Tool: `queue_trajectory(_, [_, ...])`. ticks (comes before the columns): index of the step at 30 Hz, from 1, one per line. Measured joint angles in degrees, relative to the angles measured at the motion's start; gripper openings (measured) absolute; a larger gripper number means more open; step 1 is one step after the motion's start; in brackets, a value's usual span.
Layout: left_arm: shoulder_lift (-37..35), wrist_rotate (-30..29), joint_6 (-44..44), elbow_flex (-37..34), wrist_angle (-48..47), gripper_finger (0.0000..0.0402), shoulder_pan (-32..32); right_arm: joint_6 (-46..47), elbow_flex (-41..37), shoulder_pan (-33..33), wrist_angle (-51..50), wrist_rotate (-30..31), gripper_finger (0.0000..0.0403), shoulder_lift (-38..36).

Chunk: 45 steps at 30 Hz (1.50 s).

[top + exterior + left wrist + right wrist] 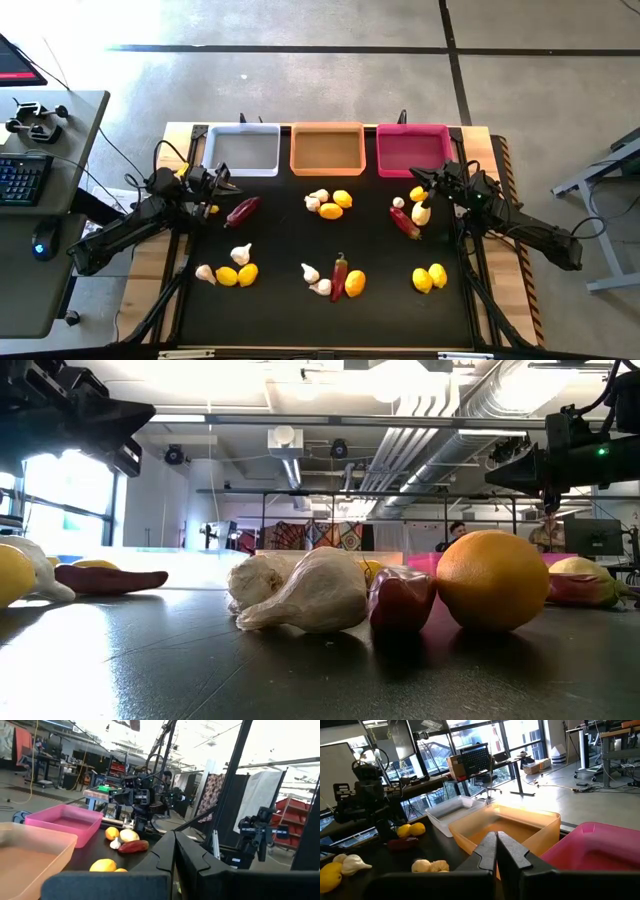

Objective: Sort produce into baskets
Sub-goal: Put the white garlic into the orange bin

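Black matting covers the table [270, 330], and on it the produce lies scattered in small groups, all of it outside the baskets. Three baskets stand in a row along the table's far edge: the white basket [242, 150], the orange basket [327, 148] just beside it, and the pink basket [411, 149] at the other end.

Counting from the orange basket outward: a lemon [342, 199] and garlic [317, 200] cluster lies just in front of it; a dark red chili [242, 210] lies in front of the white basket; another chili [405, 222] lies in front of the pink one. About three chilies, seven garlic bulbs and ten lemons show in all, though some overlap.

Both claws are pressed together and hold nothing. The left gripper [230, 182] hovers in front of the white basket, its arm stretched in from the table's left edge. The right gripper [418, 175] hangs in front of the pink basket, its arm reaching in from the right edge.
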Motion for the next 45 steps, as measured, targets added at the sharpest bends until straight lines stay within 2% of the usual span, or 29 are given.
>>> queue_trajectory(10, [0.0, -0.2, 0.3, 0.0, 0.7, 0.0, 0.0, 0.0, 0.0, 0.0, 0.0, 0.0, 0.0, 0.0])
queue_trajectory(17, [0.0, -7.3, 0.6, 0.0, 1.5, 0.0, 0.0, 0.0, 0.0, 0.0, 0.0, 0.0, 0.0, 0.0])
queue_trajectory(22, [0.0, -7.2, 1.6, 0.0, 1.9, 0.0, -0.1, 0.0, 0.0, 0.0, 0.0, 0.0, 0.0, 0.0])
queue_trajectory(30, [4.6, -11.6, 7.2, 0.0, 2.0, 0.0, -0.1, 0.0, 0.0, 0.0, 0.0, 0.0, 0.0, 0.0])
queue_trajectory(33, [7.3, -17.5, 5.6, -0.1, -4.1, 0.0, -0.3, 0.0, 0.0, 0.0, 0.0, 0.0, 0.0, 0.0])
queue_trajectory(36, [10.1, -21.4, 11.9, -0.1, -1.1, 0.0, -0.3, 0.0, 0.0, 0.0, 0.0, 0.0, 0.0, 0.0])
queue_trajectory(38, [11.3, -20.1, 15.8, 0.0, 2.8, 0.0, -0.3, 0.0, 0.0, 0.0, 0.0, 0.0, 0.0, 0.0])
queue_trajectory(42, [12.7, -13.2, 19.8, 0.0, 5.6, 0.0, -0.6, 0.0, 0.0, 0.0, 0.0, 0.0, 0.0, 0.0])
queue_trajectory(45, [13.6, -14.1, 18.9, 0.0, 7.2, 0.0, -1.9, 0.0, 0.0, 0.0, 0.0, 0.0, 0.0, 0.0])
